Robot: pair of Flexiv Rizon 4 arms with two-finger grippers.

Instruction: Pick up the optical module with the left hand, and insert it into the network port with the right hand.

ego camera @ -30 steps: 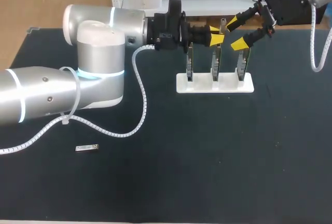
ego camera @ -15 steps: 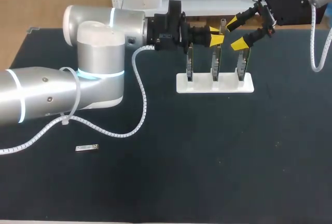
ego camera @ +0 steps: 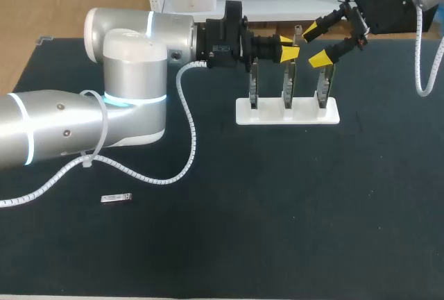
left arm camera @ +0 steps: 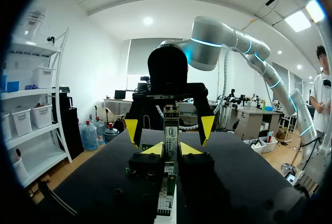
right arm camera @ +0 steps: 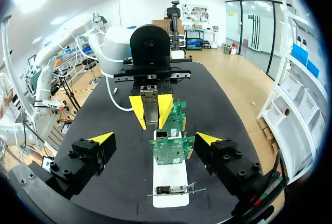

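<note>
My left gripper [ego camera: 289, 46] is shut on the optical module [ego camera: 297, 34], a slim metal piece held above the middle board of the white stand [ego camera: 244, 111]. Its yellow tips clamp the optical module [left arm camera: 170, 131] from both sides in the left wrist view. Facing it from the far right, my right gripper [ego camera: 317, 44] stands wide open, apart from the module. In the right wrist view the optical module [right arm camera: 150, 106] sits ahead of my open right gripper [right arm camera: 155, 138], beyond a green network card [right arm camera: 172, 150]. The stand holds three upright green network cards [ego camera: 324, 85].
A second small metal module [ego camera: 116, 198] lies on the dark table near the front left. My left arm's white cable [ego camera: 189, 116] trails over the table left of the stand. The stand sits at the back middle.
</note>
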